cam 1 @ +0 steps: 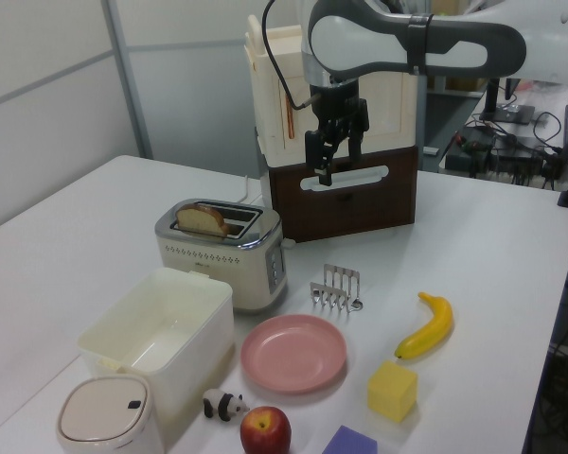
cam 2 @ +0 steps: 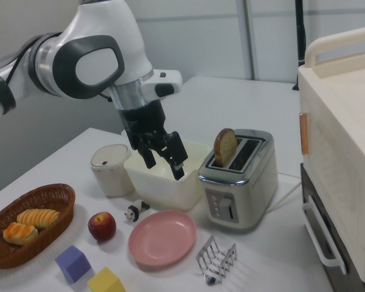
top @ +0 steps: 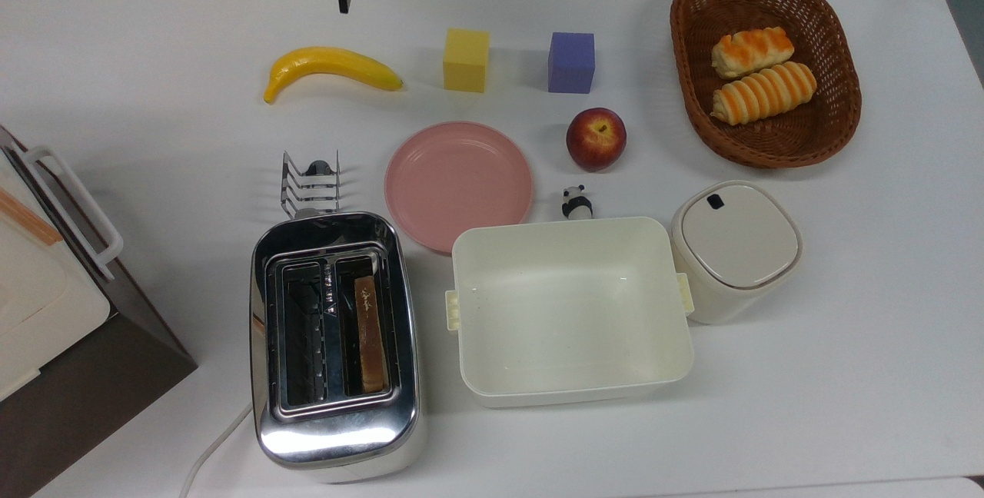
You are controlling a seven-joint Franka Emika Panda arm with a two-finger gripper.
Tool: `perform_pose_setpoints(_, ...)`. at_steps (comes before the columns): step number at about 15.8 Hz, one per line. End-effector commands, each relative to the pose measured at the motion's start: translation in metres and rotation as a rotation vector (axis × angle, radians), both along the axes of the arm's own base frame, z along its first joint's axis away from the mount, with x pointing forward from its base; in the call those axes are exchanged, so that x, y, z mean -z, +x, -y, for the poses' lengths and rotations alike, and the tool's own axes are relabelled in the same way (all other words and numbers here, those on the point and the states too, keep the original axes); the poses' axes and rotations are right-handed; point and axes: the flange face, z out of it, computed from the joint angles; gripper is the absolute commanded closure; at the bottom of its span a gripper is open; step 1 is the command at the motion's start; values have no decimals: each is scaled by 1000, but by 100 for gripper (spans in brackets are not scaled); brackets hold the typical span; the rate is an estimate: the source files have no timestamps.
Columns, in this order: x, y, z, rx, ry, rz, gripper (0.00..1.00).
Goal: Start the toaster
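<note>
The claw (cam 2: 164, 159), fingers apart and empty, hangs high above the table's far edge. The toaster (top: 335, 344), holding a bread slice (cam 2: 224, 146), sits untouched well away. Next move, likely: descend to its front lever.

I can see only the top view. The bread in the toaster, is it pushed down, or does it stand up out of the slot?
Observer: In the right view the bread slice stands well above the top of the toaster, so it is not down.
Operator: Where are the controls?
Observer: On the toaster's end panel that faces the toast rack: small buttons beside a vertical slot.
Operator: How high is the gripper?
Observer: In the left view the gripper hangs well above the table, higher than the toaster's top.
</note>
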Motion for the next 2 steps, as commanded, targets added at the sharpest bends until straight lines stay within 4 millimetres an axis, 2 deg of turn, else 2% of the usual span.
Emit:
perform_pose_setpoints(1, -4, -9, 1, 20, 22, -6, 0)
perform_pose_setpoints(2, -5, -10, 1, 17, 20, -7, 0)
